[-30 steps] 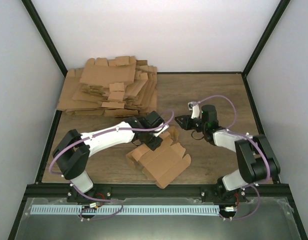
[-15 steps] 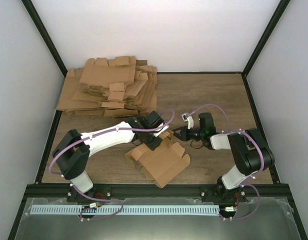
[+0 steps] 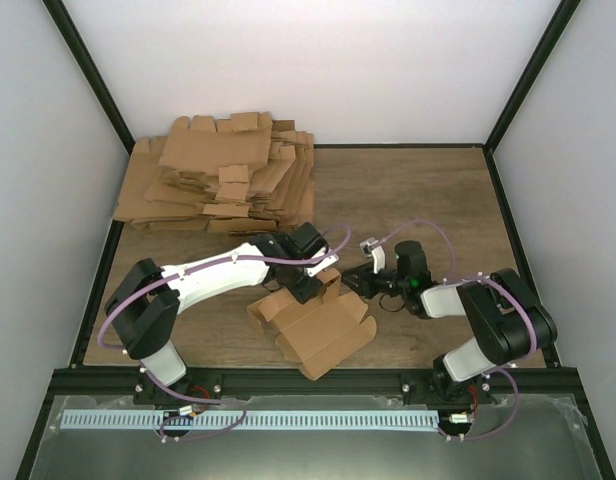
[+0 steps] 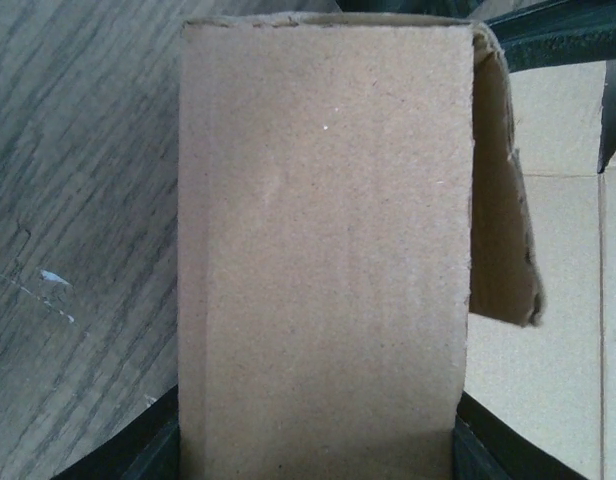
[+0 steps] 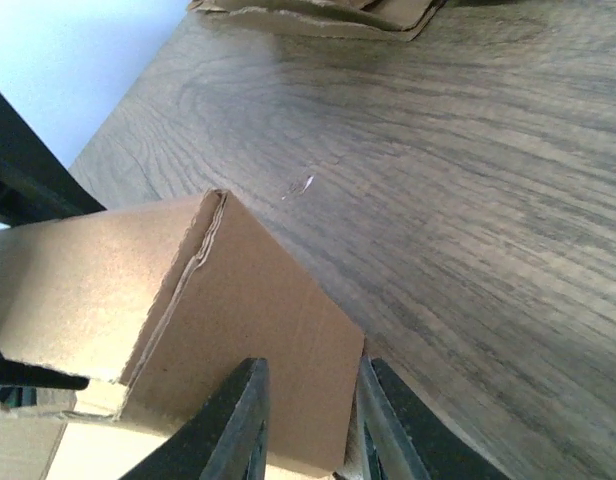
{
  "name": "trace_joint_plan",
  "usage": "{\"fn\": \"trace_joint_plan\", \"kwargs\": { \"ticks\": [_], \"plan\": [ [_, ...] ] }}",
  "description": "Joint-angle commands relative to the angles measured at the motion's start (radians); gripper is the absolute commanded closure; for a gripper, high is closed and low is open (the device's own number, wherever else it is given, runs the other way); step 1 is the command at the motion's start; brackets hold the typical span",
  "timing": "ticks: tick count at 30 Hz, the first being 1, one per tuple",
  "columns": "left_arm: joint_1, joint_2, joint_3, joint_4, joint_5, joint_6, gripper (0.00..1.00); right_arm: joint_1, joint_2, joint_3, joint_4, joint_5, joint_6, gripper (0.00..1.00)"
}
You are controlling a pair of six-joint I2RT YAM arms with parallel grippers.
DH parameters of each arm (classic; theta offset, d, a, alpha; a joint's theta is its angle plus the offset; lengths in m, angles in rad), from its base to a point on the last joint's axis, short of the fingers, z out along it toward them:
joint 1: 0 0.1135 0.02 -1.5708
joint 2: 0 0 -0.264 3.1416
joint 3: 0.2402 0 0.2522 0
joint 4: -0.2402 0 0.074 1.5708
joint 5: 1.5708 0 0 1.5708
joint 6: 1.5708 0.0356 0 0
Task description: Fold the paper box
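Where the two arms meet near the middle of the worktop (image 3: 428, 190), the paper box (image 3: 318, 335) lies partly folded. Its broad panel is flat on the wood toward the near edge and one flap stands up at its far side. The left end effector (image 3: 310, 284) sits at that raised flap from the left and the right end effector (image 3: 358, 281) from the right, so the two nearly face each other across it. In the left wrist view an upright brown panel of the paper box (image 4: 318, 250) fills most of the frame, rising between dark parts of the tool at the bottom corners, with a smaller ragged-edged flap hanging at its right. From this we cannot tell how wide that end effector stands or whether it presses the card. In the right wrist view the fingers (image 5: 238, 420) stand close together with a corner of folded card between them. They seem to us not to be pinched onto it. Well apart, at the far left corner of the worktop, sits the pile of flat blanks (image 3: 218, 180), untidily stacked
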Motion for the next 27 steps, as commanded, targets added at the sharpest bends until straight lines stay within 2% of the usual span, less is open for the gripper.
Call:
{"fn": "trace_joint_plan", "kwargs": {
  "ticks": [1,11,20,27],
  "plan": [
    [0.005,0.009,0.028,-0.01,0.048,0.057,0.5,0.055,-0.028,-0.031,0.078,0.045,-0.069,0.73],
    [0.003,0.024,0.049,-0.064,0.021,0.136,0.5,0.134,-0.064,-0.054,0.049,0.171,-0.101,0.72],
    [0.001,0.053,0.079,-0.084,-0.026,0.188,0.5,0.252,-0.108,-0.09,0.022,0.316,-0.083,0.71],
    [0.002,0.005,0.034,-0.054,0.033,0.286,0.5,0.285,-0.12,-0.083,0.0,0.28,-0.123,0.68]
  ]
}}
